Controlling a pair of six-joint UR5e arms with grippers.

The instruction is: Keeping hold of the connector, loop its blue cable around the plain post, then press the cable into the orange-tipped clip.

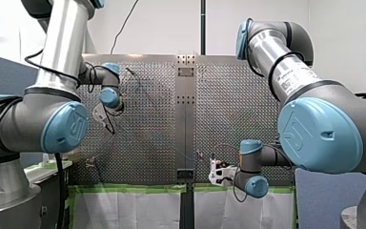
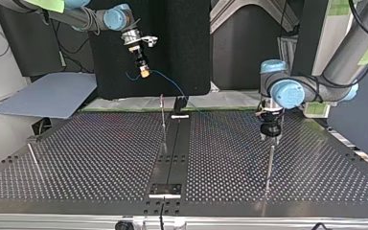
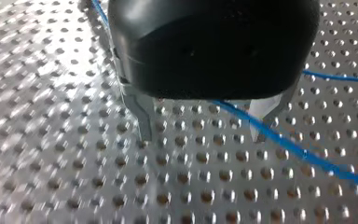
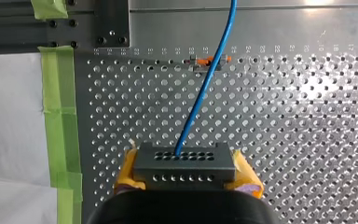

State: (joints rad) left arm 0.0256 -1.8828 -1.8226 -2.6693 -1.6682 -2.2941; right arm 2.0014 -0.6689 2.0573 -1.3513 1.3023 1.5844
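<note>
Two tools: my right tool (image 4: 185, 170) clamps the connector (image 4: 185, 161); my left tool (image 3: 201, 135) gapes empty, partly hidden.

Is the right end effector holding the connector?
Yes: the right wrist view shows the connector clamped between the yellow pads of the right end effector, blue cable leading out ahead.

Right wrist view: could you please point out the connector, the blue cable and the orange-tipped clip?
connector (image 4: 184, 168): right wrist view, its holed front face.
blue cable (image 4: 208, 77): right wrist view, its mid-run.
orange-tipped clip (image 4: 199, 60): right wrist view, body beside the cable.
</note>
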